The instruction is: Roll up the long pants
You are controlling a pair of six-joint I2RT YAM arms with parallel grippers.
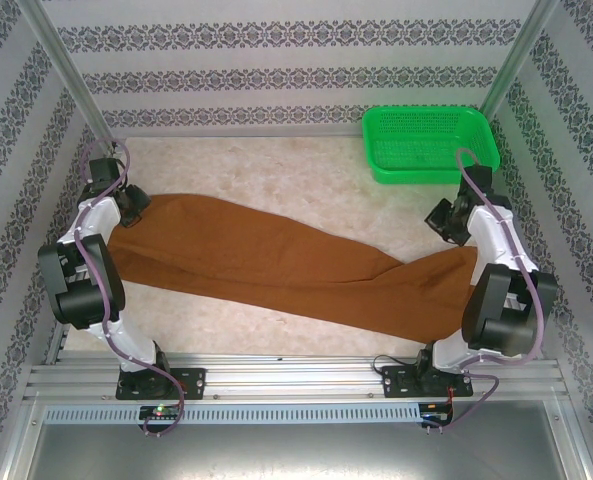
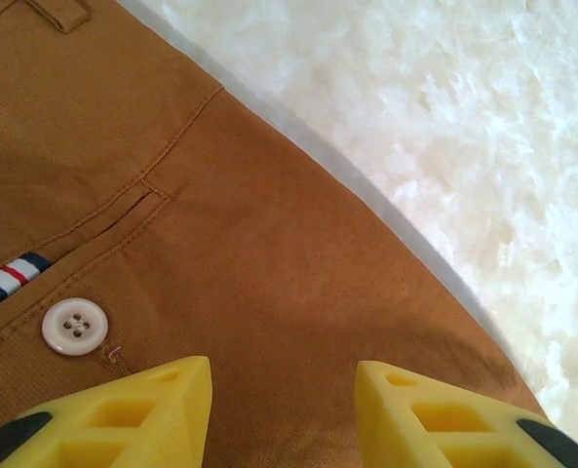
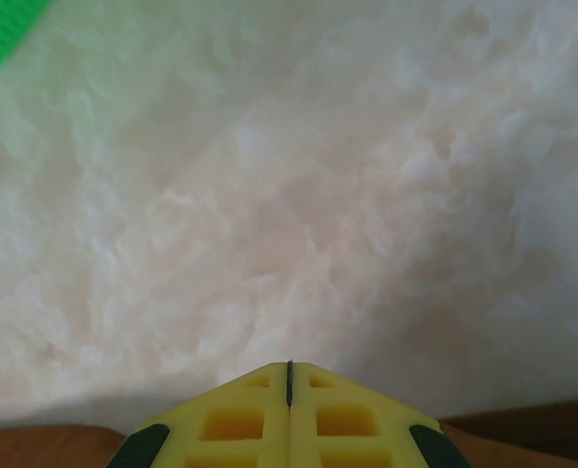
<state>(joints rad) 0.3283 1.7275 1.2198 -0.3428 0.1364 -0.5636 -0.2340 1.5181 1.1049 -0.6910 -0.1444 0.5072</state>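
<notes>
Two arms are flanking the table in the top external view. The long pants point(image 1: 276, 265) are lying stretched flat across the fleecy cover point(image 1: 276, 170) between them, running from the far left to the near right. The left gripper point(image 1: 134, 205) is sitting over the wide left end of the cloth. The right gripper point(image 1: 443, 220) is hanging at the narrow right end, near its upper edge. A green basket point(image 1: 431, 145) is standing in the far right corner, well apart from the garment.

At the left wrist, the left gripper point(image 2: 284, 375) is holding its yellow fingers point(image 2: 186, 419) apart, released, with smooth brown cloth showing between them. The long pants point(image 2: 269, 224) are covering the left and lower part, showing a pale four-hole button point(image 2: 74, 326), a striped tab point(image 2: 11, 276) and a belt loop point(image 2: 59, 12). The fleecy cover point(image 2: 464, 127) is lying bare at the upper right.

At the right wrist, the right gripper point(image 3: 289, 369) is pressing its fingers point(image 3: 259, 395) together, clenched. Strips of the long pants point(image 3: 35, 444) are showing at the bottom edge on either side; whether any cloth is pinched I cannot tell. The fleecy cover point(image 3: 289, 195) is spreading ahead, with a corner of the green basket point(image 3: 1, 29) at the upper left.
</notes>
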